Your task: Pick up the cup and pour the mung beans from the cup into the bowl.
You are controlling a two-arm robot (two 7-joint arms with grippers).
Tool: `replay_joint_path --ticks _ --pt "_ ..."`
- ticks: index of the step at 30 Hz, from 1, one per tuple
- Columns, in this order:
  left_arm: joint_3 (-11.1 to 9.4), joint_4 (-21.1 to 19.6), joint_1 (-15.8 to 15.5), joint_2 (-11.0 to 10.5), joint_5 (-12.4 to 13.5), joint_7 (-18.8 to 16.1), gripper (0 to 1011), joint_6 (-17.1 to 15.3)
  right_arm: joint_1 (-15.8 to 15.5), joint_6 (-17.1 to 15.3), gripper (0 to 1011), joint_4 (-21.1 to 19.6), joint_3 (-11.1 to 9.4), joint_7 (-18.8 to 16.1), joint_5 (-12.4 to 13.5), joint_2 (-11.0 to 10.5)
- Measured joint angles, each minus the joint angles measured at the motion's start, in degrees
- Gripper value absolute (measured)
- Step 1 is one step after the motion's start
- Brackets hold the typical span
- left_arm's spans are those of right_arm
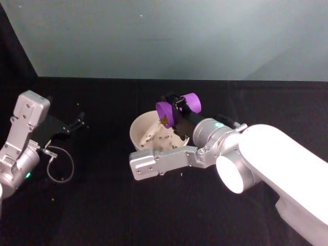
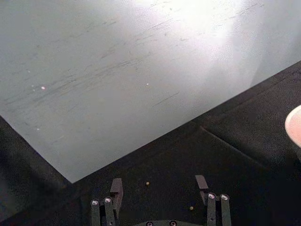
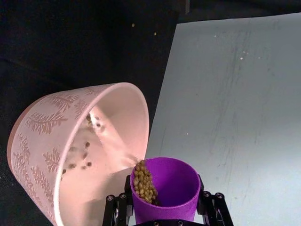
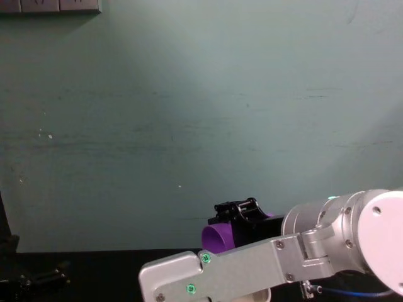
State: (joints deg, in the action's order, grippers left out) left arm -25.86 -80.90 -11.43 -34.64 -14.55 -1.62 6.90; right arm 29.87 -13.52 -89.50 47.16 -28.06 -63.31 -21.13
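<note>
- Right claw [image 1: 177, 109] pinches the purple cup [image 1: 164, 110], tipped sideways over the white bowl [image 1: 138, 134] near the middle of the black counter [image 1: 102, 205].
- Mung beans [image 3: 143, 181] spill from the cup's lip into the bowl.
- Left claw [image 1: 77, 123] rests spread near the counter's left edge.

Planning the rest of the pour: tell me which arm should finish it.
Right. The right hand grips the purple cup, tipped over the bowl, with mung beans spilling at the cup's lip. The left hand sits open, off to the bowl's left, holding nothing.
</note>
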Motion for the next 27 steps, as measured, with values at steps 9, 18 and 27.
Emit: replay_joint_path --ticks 9,18,27 --pt "0.00 0.00 0.00 0.00 0.00 0.00 1000 0.00 -0.25 0.43 726 -0.22 -0.23 -0.55 -1.13 0.22" --pt "0.00 0.00 0.00 0.00 0.00 0.00 1000 0.00 -0.21 1.11 726 -0.16 -0.18 -0.97 -1.55 0.29" --pt "0.00 0.00 0.00 0.00 0.00 0.00 1000 0.00 -0.22 1.27 726 -0.17 0.01 -1.21 -1.92 0.32"
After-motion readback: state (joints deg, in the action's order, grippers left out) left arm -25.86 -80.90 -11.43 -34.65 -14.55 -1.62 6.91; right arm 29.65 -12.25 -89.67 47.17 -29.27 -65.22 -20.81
